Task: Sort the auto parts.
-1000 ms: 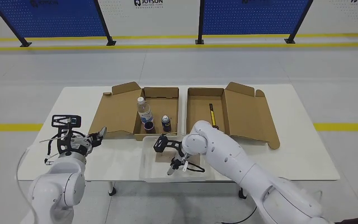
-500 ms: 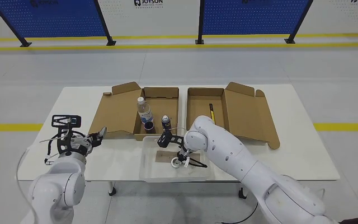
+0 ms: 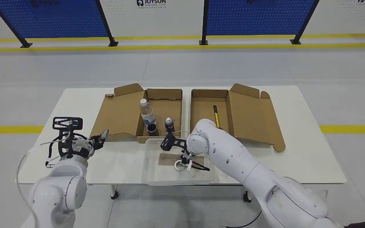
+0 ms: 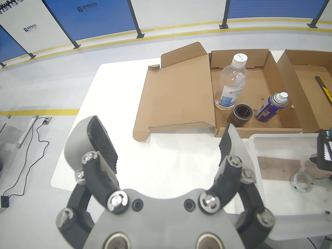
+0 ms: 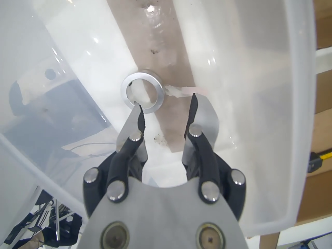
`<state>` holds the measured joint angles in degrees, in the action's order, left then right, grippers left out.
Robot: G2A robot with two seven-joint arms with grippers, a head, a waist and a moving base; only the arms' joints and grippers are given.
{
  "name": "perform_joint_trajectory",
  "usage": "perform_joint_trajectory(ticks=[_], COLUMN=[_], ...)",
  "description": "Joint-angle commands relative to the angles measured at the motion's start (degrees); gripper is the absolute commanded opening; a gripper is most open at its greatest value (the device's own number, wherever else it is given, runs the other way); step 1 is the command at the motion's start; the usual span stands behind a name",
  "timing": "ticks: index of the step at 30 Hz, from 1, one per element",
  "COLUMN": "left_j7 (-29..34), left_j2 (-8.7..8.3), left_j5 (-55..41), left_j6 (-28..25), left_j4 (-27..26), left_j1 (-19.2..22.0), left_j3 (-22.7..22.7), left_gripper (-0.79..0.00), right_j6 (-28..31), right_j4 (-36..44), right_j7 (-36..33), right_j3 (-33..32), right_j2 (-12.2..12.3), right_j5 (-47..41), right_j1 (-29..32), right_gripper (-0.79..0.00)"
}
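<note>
Our right hand (image 5: 166,103) hangs inside the clear bin (image 5: 298,104) with its fingers partly spread and nothing clamped between them. One fingertip (image 5: 138,110) touches the near rim of the metal ring (image 5: 158,99), while the other stands apart from the ring, just beside it. The ring lies flat on the bin's floor, at the edge of a brown strip (image 5: 153,40) that runs away from the hand. Beyond the bin, past the fingertips, we see the left cardboard box (image 3: 128,114), which holds a clear bottle (image 3: 147,112), a black cylinder (image 3: 151,128) and a spray can (image 3: 169,125), all close together near the wall closest to the hand. Beside it stands the right cardboard box (image 3: 251,117), with a yellow-and-black tool (image 3: 217,117) in it. Our left hand (image 4: 160,128) is spread wide and empty over the worktop (image 4: 116,84), well apart from the bin, with the left box's open flap ahead of its fingers.
</note>
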<state>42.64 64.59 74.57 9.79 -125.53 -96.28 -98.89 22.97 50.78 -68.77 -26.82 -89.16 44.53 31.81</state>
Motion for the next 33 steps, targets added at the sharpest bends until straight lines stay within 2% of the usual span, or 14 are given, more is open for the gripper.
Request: perform_joint_trajectory(ticks=[1,7,14,24,29,33], left_j7=[0.0,0.0,0.0,0.0,0.0,0.0], left_j2=[0.00,0.00,0.00,0.00,0.00,0.00], left_j5=[0.0,0.0,0.0,0.0,0.0,0.0], left_j6=[0.0,0.0,0.0,0.0,0.0,0.0], left_j4=[0.0,0.0,0.0,0.0,0.0,0.0], left_j1=[0.0,0.0,0.0,0.0,0.0,0.0], left_j3=[0.0,0.0,0.0,0.0,0.0,0.0], left_gripper=[0.000,0.000,0.000,0.000,0.000,0.000], right_j6=[-0.2,0.1,0.8,1.4,1.0,0.9], right_j4=[-0.6,-3.1,-5.9,-9.5,-10.6,-11.6], right_j7=[0.6,2.0,2.5,3.4,3.5,3.9], right_j3=[0.4,1.8,3.2,4.1,4.4,4.5], right_j2=[-0.4,-1.9,-3.7,-5.7,-6.4,-6.9], right_j5=[0.3,1.0,0.8,1.0,1.3,1.6], right_j1=[-0.1,-0.6,-1.1,-1.9,-2.0,-1.9], right_gripper=[-0.434,-0.483,-0.480,-0.545,-0.622,-0.646])
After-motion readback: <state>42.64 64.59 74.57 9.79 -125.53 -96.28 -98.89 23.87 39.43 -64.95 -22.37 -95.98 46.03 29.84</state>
